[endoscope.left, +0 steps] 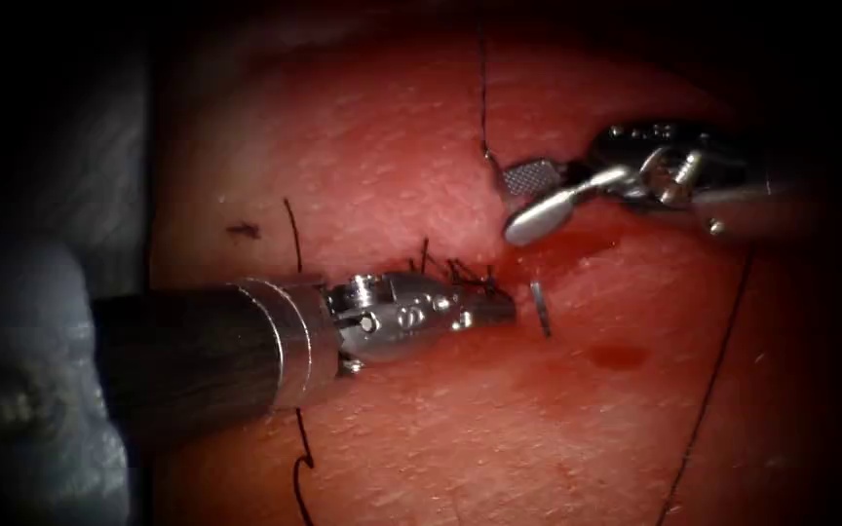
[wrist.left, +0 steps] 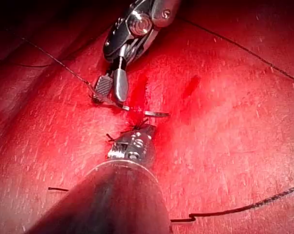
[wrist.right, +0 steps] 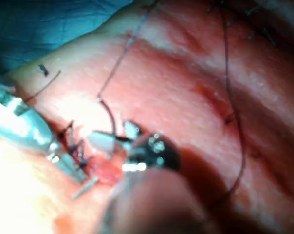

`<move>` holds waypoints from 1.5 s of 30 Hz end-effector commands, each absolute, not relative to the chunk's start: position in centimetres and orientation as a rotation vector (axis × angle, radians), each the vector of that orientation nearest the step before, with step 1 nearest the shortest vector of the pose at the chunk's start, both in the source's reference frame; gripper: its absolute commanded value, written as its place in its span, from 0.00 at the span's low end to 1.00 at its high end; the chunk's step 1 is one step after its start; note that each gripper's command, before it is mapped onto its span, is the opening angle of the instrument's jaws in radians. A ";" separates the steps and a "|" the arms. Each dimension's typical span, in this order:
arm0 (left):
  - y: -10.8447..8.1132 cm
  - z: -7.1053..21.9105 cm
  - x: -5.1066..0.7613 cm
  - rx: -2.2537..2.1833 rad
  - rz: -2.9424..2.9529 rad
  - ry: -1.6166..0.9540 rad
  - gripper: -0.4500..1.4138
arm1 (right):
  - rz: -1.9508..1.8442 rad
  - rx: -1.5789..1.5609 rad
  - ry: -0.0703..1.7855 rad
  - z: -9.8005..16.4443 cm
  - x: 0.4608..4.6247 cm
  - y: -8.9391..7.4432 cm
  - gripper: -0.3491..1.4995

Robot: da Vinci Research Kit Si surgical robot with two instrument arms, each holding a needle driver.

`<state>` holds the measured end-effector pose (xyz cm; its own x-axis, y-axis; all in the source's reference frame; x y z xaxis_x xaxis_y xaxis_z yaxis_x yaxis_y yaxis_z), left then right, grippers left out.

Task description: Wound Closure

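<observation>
Endoscope: left tool (endoscope.left: 487, 309) lies across the tissue (endoscope.left: 421, 146) from the left, jaws closed at the knotted stitches (endoscope.left: 455, 271) on the cut, holding nothing I can make out. Needle (endoscope.left: 540, 309) stands in the tissue just right of its tip, a short piece showing. Right tool (endoscope.left: 523, 202) sits above, jaws apart, the needle's tail end between them. Thread (endoscope.left: 483, 88) runs upward from there.

left tool (endoscope.left: 499, 309): dark shaft, polished steel collar, silver wrist with small round screws
right tool (endoscope.left: 523, 203): silver jaws, one face cross-hatched; dark wrist housing, bright pins and pulley
</observation>
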<state>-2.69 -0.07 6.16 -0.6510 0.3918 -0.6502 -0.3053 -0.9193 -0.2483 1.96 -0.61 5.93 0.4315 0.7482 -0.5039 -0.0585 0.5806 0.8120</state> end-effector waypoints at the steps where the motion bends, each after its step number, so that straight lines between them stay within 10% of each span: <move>1: -0.1 6.2 -2.75 -1.043 2.546 -0.166 0.10 | 0.583 0.790 1.010 6.0 2.03 -0.7 0.64; 3: -0.1 6.2 -2.75 -1.043 2.546 -0.166 0.10 | 0.586 0.766 1.009 6.0 2.05 -0.6 0.51; 5: -0.1 6.2 -2.75 -1.043 2.546 -0.166 0.10 | 0.585 0.723 1.008 6.0 2.07 -0.6 0.00; 45: -0.1 6.2 -2.78 -1.038 2.550 -0.155 0.09 | 0.418 0.439 1.085 5.9 2.07 -0.2 0.00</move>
